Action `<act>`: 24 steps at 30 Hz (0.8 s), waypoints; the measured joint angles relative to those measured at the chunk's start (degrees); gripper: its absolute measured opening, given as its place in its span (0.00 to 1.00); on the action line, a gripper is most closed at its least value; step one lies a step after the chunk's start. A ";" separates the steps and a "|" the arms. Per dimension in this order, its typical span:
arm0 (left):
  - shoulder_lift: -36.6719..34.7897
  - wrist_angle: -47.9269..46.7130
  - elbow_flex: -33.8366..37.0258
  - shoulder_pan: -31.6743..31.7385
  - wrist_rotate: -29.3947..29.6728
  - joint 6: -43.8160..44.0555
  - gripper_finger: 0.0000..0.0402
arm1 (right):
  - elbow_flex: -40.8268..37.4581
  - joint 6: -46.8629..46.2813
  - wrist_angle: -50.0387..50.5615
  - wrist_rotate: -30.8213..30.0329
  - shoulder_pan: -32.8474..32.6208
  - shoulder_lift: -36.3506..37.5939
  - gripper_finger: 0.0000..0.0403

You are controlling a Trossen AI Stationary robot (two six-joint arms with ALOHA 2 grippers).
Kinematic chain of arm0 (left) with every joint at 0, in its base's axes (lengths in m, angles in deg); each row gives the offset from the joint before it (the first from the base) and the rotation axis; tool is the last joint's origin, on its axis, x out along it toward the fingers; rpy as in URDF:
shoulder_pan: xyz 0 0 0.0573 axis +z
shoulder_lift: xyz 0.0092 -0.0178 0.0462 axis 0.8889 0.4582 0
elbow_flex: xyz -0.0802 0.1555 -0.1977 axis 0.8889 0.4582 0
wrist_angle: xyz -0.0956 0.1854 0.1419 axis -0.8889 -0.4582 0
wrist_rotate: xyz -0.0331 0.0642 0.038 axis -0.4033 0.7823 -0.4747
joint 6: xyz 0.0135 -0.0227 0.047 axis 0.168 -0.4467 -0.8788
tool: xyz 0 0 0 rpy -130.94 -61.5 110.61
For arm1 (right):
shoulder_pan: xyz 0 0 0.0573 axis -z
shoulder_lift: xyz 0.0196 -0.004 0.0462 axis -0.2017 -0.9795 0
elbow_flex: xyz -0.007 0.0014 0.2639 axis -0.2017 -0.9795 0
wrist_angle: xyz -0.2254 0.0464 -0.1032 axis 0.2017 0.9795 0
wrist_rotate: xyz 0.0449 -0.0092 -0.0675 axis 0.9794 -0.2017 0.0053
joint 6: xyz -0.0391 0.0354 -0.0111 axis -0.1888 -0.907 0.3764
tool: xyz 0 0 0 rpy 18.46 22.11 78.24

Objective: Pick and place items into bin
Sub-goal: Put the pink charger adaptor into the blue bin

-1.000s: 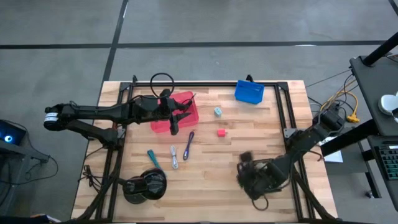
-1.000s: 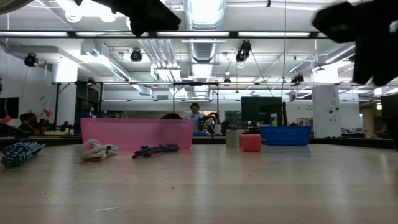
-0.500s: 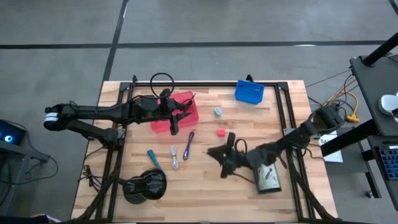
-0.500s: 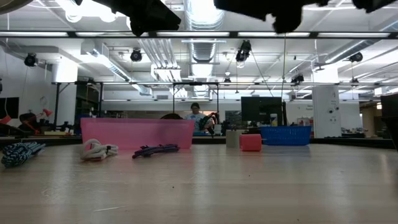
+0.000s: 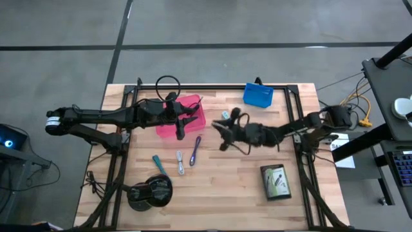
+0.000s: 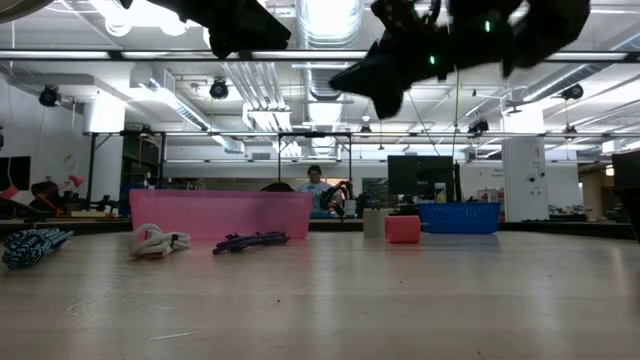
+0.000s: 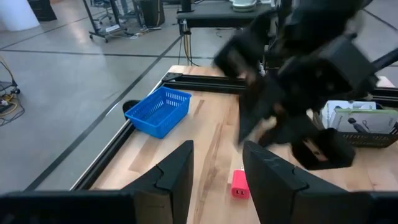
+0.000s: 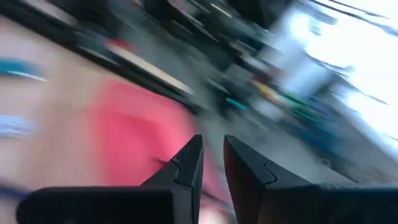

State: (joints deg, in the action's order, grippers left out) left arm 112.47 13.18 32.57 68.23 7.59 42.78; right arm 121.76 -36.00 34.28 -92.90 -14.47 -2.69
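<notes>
My left gripper [image 5: 187, 124] hangs open over the pink bin [image 5: 196, 109] at the table's far left and holds nothing. My right gripper [image 5: 220, 133] reaches level across the table's middle toward the bin. Its fingers [image 8: 194, 155] stand a narrow gap apart with nothing visible between them. Below it the pink cube [image 7: 239, 183] rests on the table, with the pale teal cube [image 5: 224, 115] just beyond. The purple cord [image 5: 195, 149], grey cord [image 5: 180, 162] and teal item [image 5: 158, 164] lie left of centre. The green packet [image 5: 275, 182] lies flat near the right front.
A blue basket [image 5: 258, 95] stands at the far edge, right of centre. A big black round object [image 5: 151, 191] sits at the near left. Black frame rails [image 5: 301, 138] run along the table's sides. People sit in the room behind the table [image 6: 315, 180].
My right gripper has swung from the near right of the table, where it pointed down over the green packet, toward the far left to the table's middle, tipping up to level. The packet now lies uncovered on the table.
</notes>
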 joint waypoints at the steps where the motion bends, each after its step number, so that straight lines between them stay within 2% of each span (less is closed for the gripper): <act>1: 0.00 0.00 0.02 0.00 0.00 0.01 0.31 | -1.34 -2.62 -1.60 8.97 2.60 -0.02 0.13; 4: 0.00 0.00 0.41 0.00 0.00 0.01 0.31 | -3.69 -13.15 -6.65 35.19 12.11 0.21 0.13; 6: 0.02 -0.08 0.55 0.00 0.00 0.02 0.31 | -4.11 -21.00 -6.87 44.41 17.80 0.31 0.13; 8: 0.02 -0.03 0.57 0.00 0.00 0.07 0.31 | -4.31 -28.70 -5.93 45.83 21.54 0.29 0.13; 11: 0.11 -0.02 0.52 0.00 0.00 0.07 0.31 | -4.38 -34.29 -2.69 43.85 24.51 0.29 0.13; 15: 0.09 0.04 0.48 0.00 0.00 0.09 0.31 | -4.42 -34.39 -0.63 42.61 25.69 0.29 0.13; 19: 0.10 0.06 0.53 0.00 0.00 0.07 0.31 | -4.42 -30.63 -0.65 43.09 25.40 0.29 0.13; 24: 0.50 0.10 -0.05 0.00 -0.02 0.07 0.31 | -4.41 -29.22 -3.80 42.85 25.55 0.40 0.13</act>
State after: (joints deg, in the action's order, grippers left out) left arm 112.97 13.27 32.52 68.23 7.57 42.85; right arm 117.36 -65.22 30.48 -50.05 11.09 -2.29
